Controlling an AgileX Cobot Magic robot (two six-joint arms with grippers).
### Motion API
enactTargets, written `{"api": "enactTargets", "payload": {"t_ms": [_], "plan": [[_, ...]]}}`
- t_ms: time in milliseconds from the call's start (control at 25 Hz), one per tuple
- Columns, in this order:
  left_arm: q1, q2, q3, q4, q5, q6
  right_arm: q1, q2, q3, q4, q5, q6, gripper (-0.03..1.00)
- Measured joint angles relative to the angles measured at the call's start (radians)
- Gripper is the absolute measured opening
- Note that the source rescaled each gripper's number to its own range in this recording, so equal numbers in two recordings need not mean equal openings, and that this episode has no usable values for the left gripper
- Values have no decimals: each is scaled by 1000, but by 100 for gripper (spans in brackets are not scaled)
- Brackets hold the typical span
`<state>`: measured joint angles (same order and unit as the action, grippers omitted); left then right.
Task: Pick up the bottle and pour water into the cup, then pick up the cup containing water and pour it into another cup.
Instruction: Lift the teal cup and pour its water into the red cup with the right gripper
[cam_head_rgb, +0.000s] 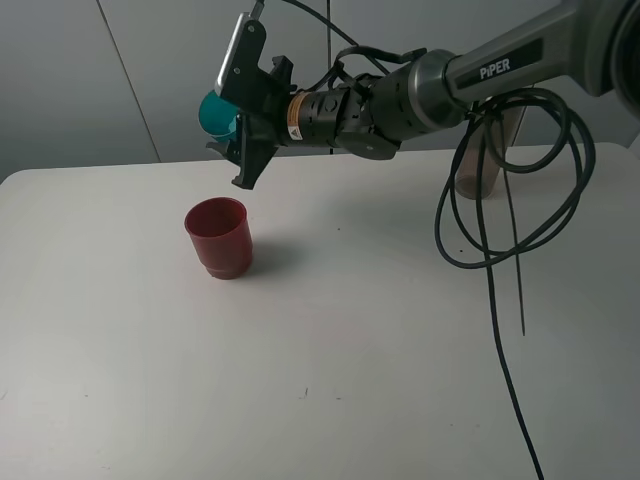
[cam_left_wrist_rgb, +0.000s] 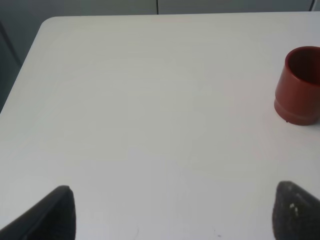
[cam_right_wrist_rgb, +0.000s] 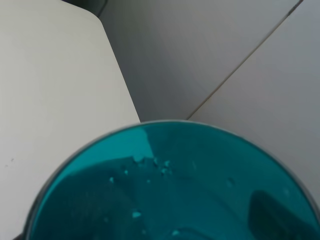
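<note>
My right gripper reaches across to the left and is shut on the teal cup, holding it tilted in the air above and just behind the red cup. In the right wrist view the teal cup fills the lower part and shows water droplets. The red cup stands upright on the white table and also shows in the left wrist view. The smoky brown bottle stands at the back right, partly hidden by the arm and cables. My left gripper is open and empty over bare table.
Black cables hang from the right arm and loop down over the right half of the table. A grey wall stands behind the table's far edge. The left arm does not show in the exterior high view.
</note>
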<state>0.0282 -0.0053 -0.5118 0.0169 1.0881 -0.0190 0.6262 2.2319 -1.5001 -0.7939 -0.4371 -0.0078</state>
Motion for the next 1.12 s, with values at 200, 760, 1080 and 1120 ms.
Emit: {"api": "enactTargets", "payload": {"t_ms": [200,760,1080,1120], "plan": [[0,0,0,0,0,0,0,0,0,0,0,-125,4],[0,0,0,0,0,0,2,0,0,25,0,-409,4],[0,0,0,0,0,0,2,0,0,50,0,-519,4],[0,0,0,0,0,0,2,0,0,54,0,-535,4]]}}
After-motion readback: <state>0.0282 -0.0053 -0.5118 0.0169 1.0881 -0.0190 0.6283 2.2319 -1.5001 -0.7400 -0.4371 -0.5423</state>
